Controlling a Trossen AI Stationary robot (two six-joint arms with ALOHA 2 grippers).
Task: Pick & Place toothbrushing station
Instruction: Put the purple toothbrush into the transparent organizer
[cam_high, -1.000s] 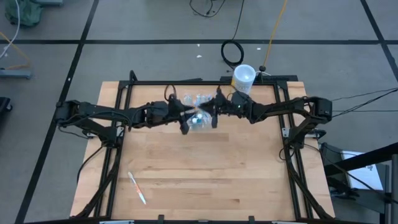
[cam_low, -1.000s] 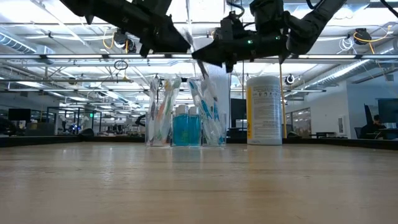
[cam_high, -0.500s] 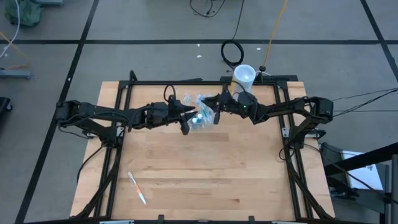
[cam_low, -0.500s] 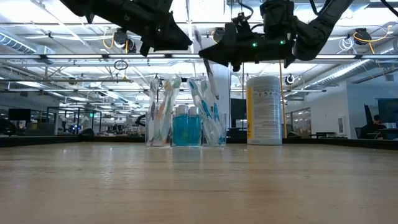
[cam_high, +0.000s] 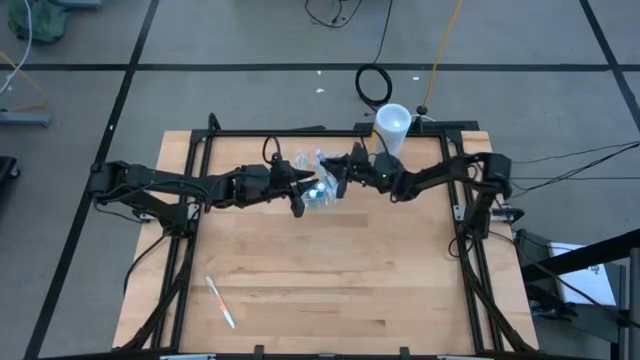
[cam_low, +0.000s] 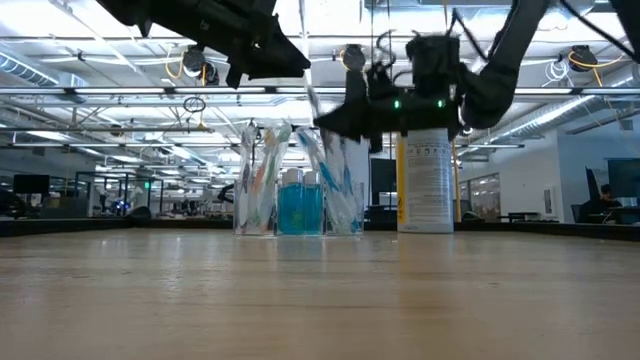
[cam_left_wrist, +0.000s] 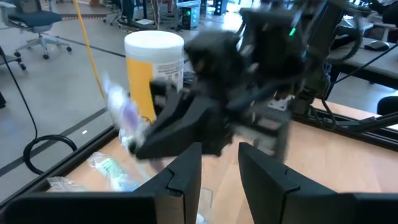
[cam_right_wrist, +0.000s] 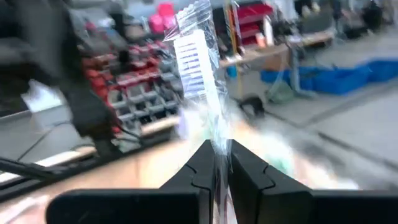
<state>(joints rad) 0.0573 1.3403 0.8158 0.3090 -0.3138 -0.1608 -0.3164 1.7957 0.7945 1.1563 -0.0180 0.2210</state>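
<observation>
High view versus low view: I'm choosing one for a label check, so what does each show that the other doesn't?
Only the high view shows a loose toothbrush lying near the table's front left, and coiled cable on the floor. Only the low view shows the canister's label and the teal toothpaste tubes side-on. Both show the clear holder, with the left gripper and right gripper above it.

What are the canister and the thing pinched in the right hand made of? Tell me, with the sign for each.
Canister: looks like matte white plastic with a yellowish printed paper label; smooth, opaque walls.
Wrapped toothbrush pinched in the right hand: clear, crinkly plastic film, probably a sealed sleeve; it glints, shows the background through it, and lets the white bristled head show.
</observation>
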